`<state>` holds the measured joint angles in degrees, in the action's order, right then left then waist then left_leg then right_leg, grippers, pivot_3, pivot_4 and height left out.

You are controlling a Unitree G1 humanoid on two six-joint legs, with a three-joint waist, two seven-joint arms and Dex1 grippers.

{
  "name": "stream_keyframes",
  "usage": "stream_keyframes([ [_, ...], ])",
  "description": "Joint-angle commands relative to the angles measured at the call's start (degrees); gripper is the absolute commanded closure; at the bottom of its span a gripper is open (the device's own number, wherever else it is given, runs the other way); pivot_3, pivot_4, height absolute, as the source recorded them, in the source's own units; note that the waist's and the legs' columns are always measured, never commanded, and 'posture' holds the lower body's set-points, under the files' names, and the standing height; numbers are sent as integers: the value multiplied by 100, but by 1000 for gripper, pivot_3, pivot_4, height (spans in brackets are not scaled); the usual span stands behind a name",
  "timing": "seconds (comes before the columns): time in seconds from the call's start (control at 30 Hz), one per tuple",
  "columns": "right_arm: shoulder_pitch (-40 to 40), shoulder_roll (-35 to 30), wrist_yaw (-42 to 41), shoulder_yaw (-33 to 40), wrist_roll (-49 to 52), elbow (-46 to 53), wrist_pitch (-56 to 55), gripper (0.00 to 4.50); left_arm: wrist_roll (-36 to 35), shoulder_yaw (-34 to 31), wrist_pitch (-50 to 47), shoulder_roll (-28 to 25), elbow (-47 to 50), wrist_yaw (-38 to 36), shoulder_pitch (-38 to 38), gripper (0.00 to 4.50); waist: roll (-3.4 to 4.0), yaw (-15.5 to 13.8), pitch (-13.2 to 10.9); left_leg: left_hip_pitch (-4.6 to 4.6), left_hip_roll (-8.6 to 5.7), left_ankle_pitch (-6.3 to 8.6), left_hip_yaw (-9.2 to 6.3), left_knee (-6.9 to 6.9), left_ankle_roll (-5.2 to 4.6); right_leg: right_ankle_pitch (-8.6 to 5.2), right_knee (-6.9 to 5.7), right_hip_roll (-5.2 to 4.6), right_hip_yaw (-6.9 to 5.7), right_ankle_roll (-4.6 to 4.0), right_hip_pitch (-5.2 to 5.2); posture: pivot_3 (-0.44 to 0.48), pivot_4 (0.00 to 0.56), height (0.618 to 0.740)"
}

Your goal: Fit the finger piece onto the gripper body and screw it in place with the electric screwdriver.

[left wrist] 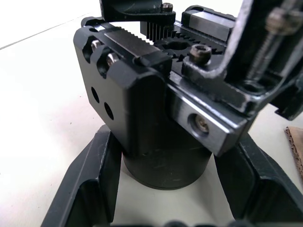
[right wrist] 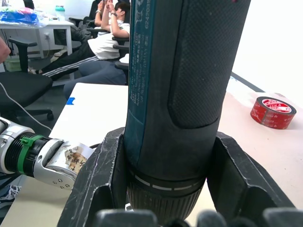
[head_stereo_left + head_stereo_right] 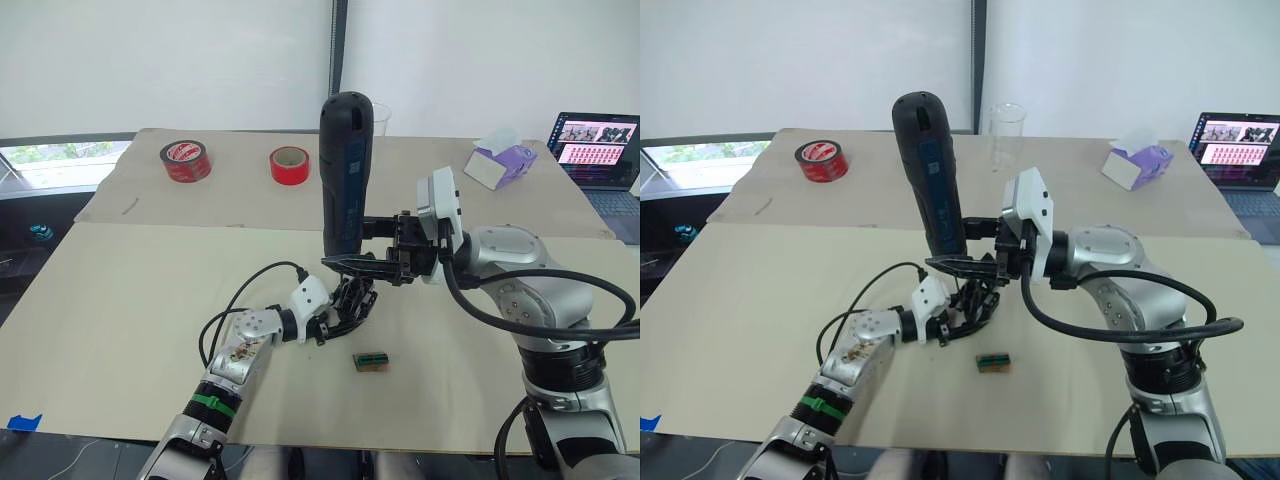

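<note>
Driver upright over gripper body, mid-table.
Right gripper (image 3: pixel 372 243) clamps electric screwdriver (image 3: pixel 344 170); left gripper (image 3: pixel 345 305) closed around gripper body (image 1: pixel 161 109) base. Green-brown block (image 3: pixel 372 361) just beside; table (image 3: pixel 120 300) edges well apart.

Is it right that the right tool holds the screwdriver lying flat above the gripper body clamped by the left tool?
No. The screwdriver stands upright in the right tool, as the left eye view shows; the left tool does clamp the gripper body.
</note>
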<state>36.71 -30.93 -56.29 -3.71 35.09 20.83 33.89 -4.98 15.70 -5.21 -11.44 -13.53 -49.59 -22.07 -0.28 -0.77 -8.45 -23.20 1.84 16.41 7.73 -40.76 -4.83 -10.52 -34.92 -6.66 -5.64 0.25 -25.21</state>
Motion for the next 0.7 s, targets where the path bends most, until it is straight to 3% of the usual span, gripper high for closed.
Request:
stream_keyframes([
  [0.03,76,-9,-46,153,182,201,-110,2566,20,166,-195,-7,-260,-77,201,2153,0,0,0,0,0,0,0,0,0,0,0,0,0,0,0,0,150,740],
  [0.7,-89,57,-29,133,78,139,-209,2566,21,168,-207,-3,-242,-68,217,2153,0,0,0,0,0,0,0,1,0,0,1,-1,0,0,0,0,150,740],
])
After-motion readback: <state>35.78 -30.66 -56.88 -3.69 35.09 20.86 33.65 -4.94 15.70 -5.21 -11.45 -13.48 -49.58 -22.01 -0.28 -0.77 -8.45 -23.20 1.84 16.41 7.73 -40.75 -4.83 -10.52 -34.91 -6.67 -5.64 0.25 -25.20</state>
